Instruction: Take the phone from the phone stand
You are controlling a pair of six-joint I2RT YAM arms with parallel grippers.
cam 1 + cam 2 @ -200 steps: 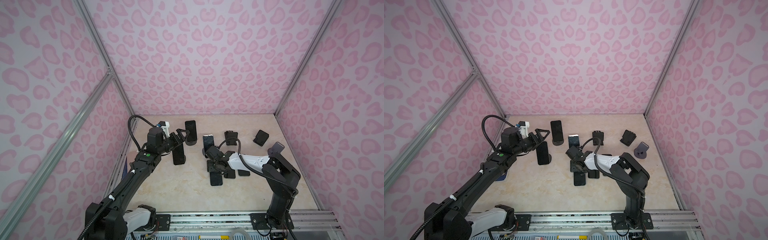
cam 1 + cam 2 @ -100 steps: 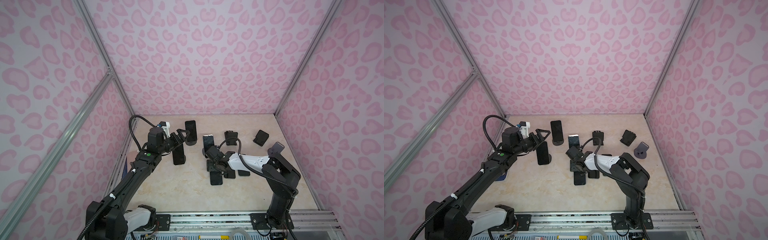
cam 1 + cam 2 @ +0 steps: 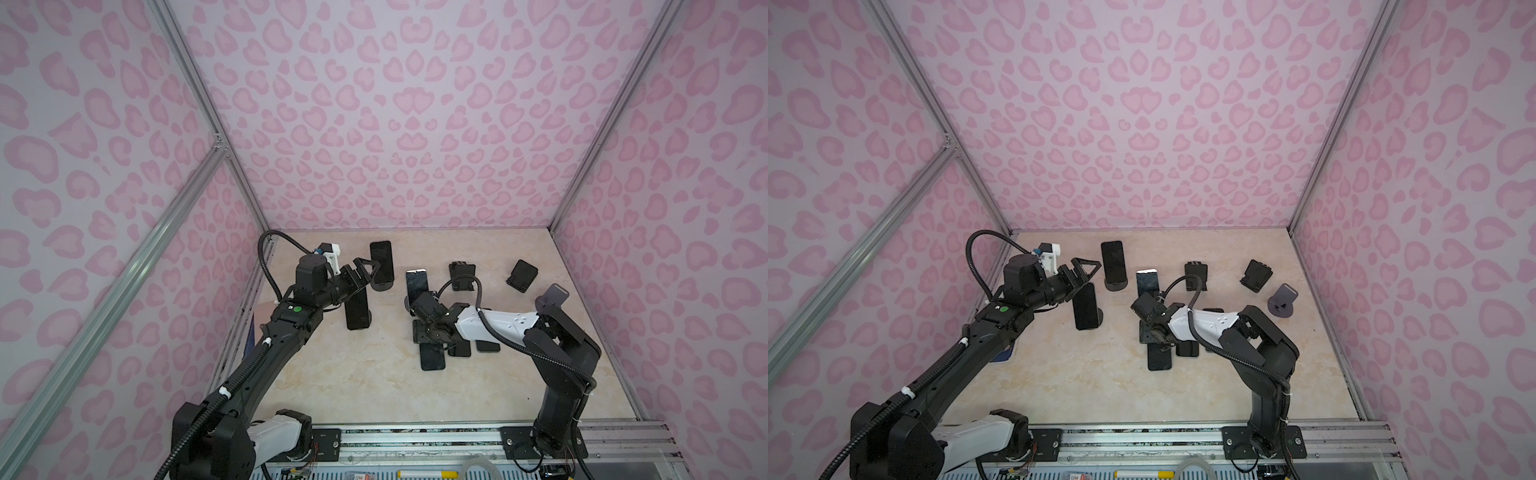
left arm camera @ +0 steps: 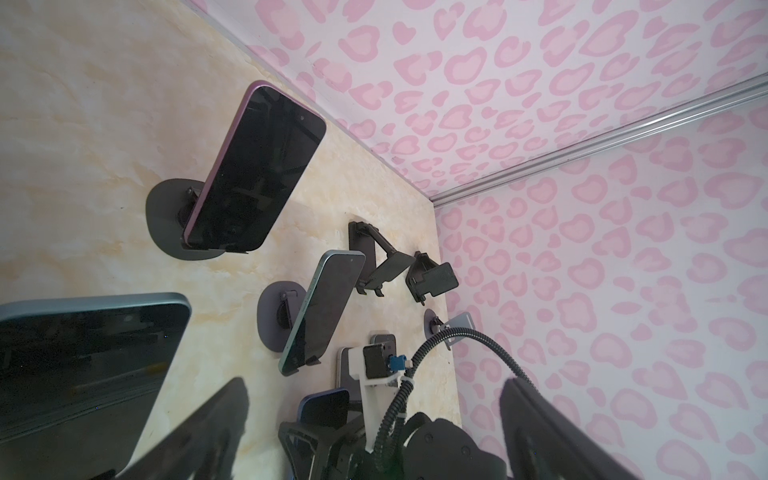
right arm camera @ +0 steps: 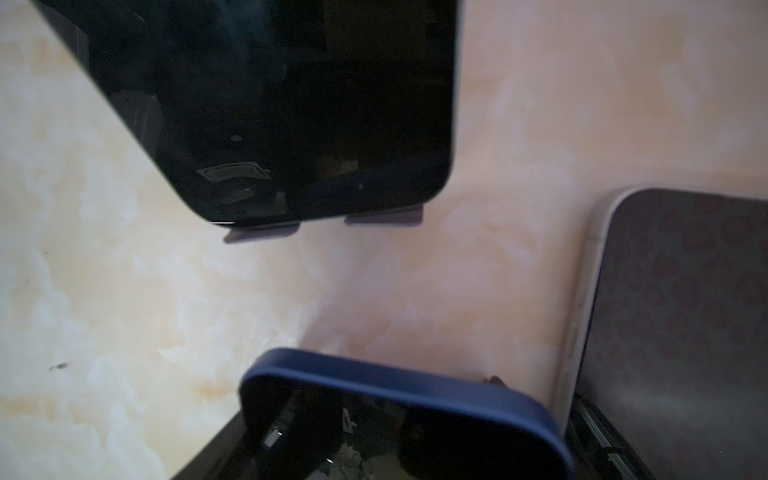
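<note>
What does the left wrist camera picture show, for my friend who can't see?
A pink-edged phone leans on a round dark stand on a marbled tabletop. Near it a teal-edged phone sits on a second round stand, beside empty black stands and pink-patterned walls.

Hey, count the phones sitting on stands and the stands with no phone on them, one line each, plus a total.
Phones on stands: 3
Empty stands: 3
Total: 6
</note>
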